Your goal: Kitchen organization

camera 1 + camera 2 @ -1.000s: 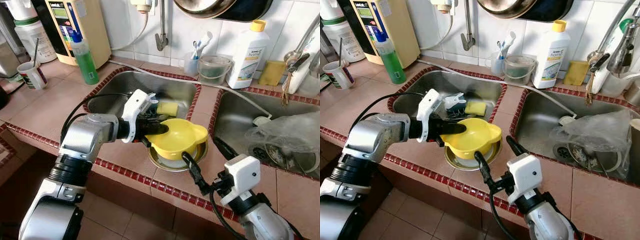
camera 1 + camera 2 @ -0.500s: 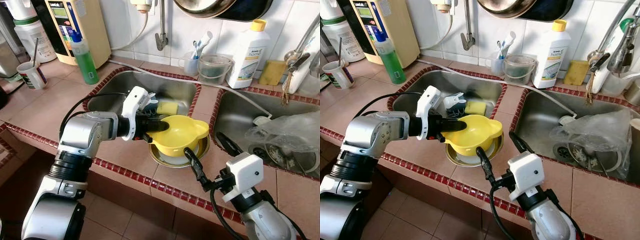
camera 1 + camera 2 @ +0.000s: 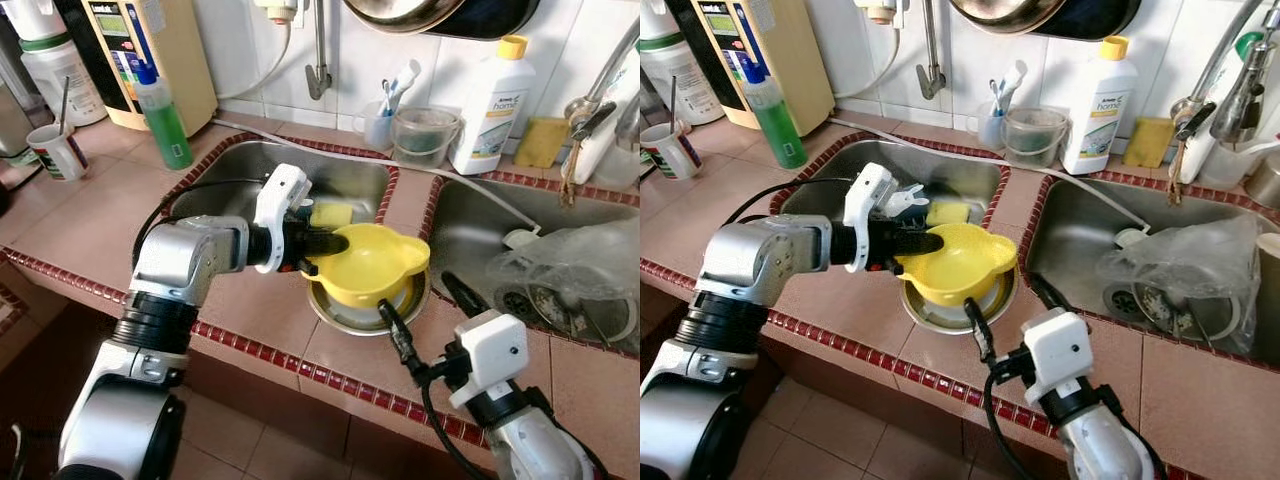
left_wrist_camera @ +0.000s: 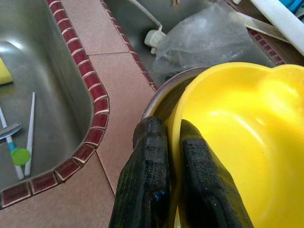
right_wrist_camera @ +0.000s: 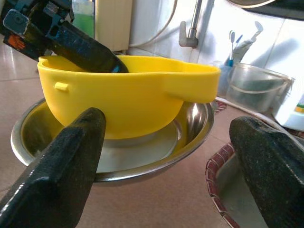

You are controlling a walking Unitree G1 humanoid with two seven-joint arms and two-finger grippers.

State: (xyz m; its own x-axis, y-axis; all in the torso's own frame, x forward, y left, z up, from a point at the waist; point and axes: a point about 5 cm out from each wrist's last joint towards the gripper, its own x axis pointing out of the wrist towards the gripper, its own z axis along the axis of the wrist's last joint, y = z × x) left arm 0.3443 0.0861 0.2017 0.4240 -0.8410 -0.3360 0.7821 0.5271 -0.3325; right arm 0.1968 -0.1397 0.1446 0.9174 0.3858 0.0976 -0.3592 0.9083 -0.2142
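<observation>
The left hand (image 3: pixel 325 243) pinches the rim of one yellow bowl (image 3: pixel 375 262), held tilted just above one steel bowl (image 3: pixel 352 313) on the desk (image 3: pixel 85 215). The right hand (image 5: pixel 156 156) waits nearby, spread wide, holding nothing. The lift seems underway; placing the yellow bowl remains, and two sinks look uncleared.

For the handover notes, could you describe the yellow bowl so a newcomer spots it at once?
Find the tiled strip between the two sinks. There a steel bowl sits, and the yellow bowl is above it, pinched at its rim by the left gripper; nothing else nearby is bright yellow plastic with tab handles.
</observation>
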